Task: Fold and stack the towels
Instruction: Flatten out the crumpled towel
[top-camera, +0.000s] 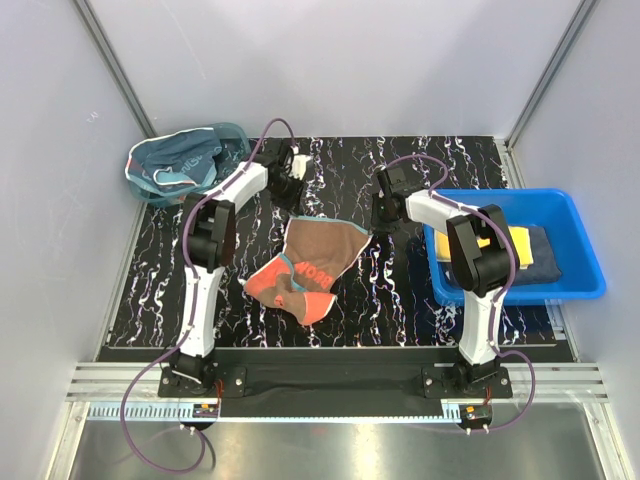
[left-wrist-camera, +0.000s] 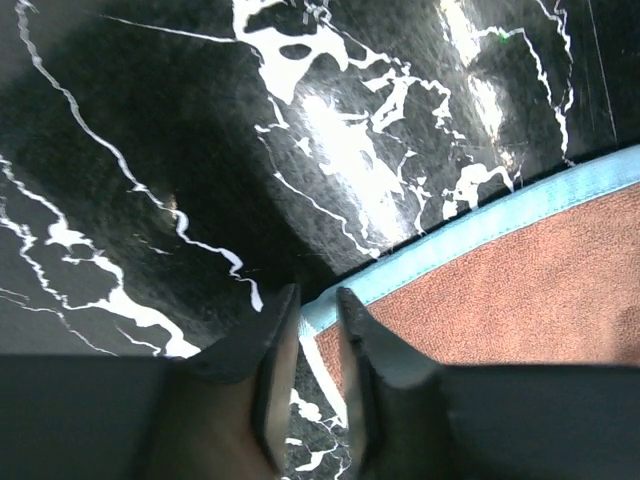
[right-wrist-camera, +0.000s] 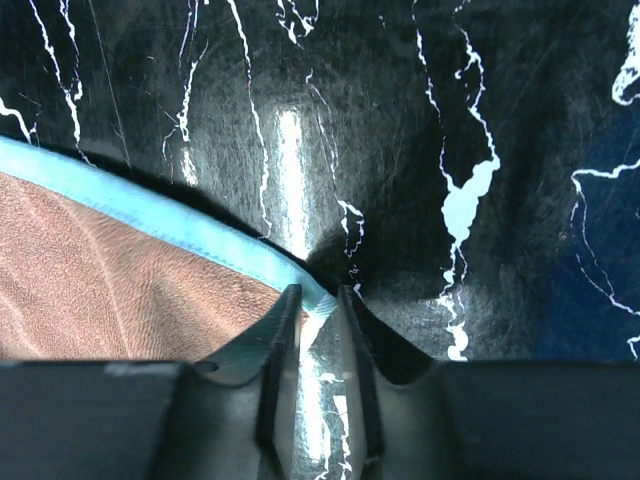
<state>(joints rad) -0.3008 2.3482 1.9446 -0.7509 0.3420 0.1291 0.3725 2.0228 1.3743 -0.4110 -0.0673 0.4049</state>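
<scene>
Treat the black marbled table (top-camera: 400, 300) as the work area, with the blue bin (top-camera: 520, 195) at right and the mesh basket (top-camera: 185, 165) at far left. Locate the orange-red towel (top-camera: 310, 260) mid-table, far edge stretched between both grippers, near part crumpled. Note the left gripper (left-wrist-camera: 318, 295) closing on one far corner and the right gripper (right-wrist-camera: 318, 295) closing on the other. Judge the step as spreading before the first fold. Next, lay flat under even tension, then release. Cannot count the folded towels in the bin, partly hidden by the right arm (top-camera: 480, 260); cannot make out the basket contents.
</scene>
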